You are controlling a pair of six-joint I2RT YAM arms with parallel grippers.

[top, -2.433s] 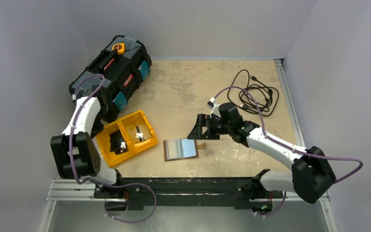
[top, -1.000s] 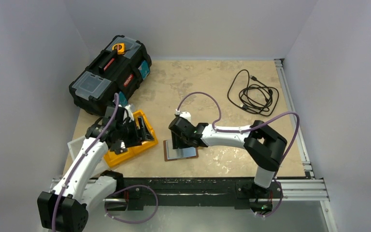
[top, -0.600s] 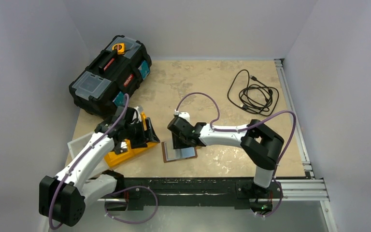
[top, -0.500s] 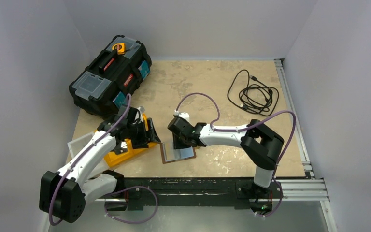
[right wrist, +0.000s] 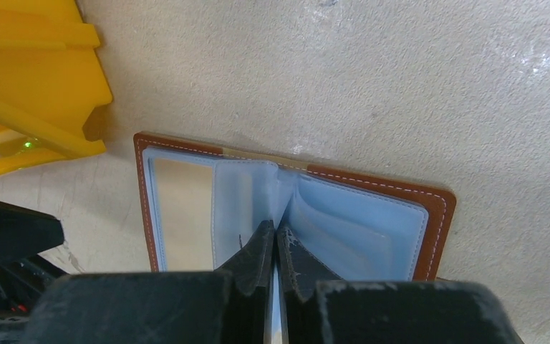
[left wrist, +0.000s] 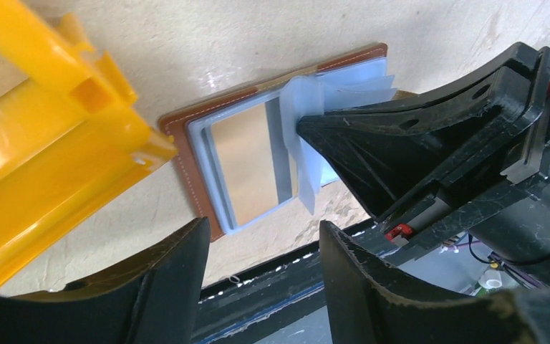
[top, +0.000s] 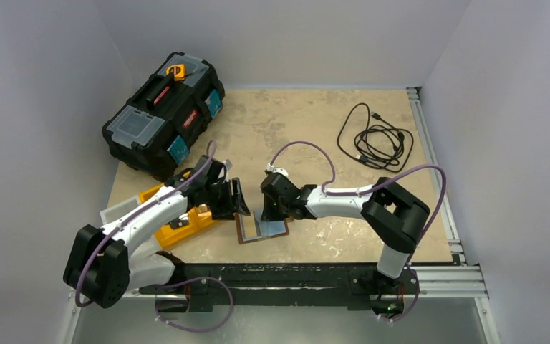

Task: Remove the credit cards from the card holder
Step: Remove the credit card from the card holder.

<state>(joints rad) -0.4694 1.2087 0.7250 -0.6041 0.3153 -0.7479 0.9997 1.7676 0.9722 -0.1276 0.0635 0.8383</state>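
Orange tray [top: 156,196]: touching or just left of the holder; a low left arm could shove it.
Card holder [top: 261,231]: open, near the table's front edge, slightly left of the middle; unpinned, so it may lift whole.
Left gripper [left wrist: 258,251]: fingers apart above the holder's left edge; could hit the other claw.
Right gripper [right wrist: 272,233]: clamped on the holder's pale middle leaf; likely sleeve, not card, so it may tear.

My right hand [top: 268,213], pinched on a middle leaf of the wallet [top: 258,231], covers its far edge, my left hand [top: 240,204], jaws apart, crowds its left edge, yellow tray [top: 168,235] just beside, I see bare table [top: 336,229] to the wallet's right, toolbox [top: 161,111] and cable [top: 376,140] well apart.
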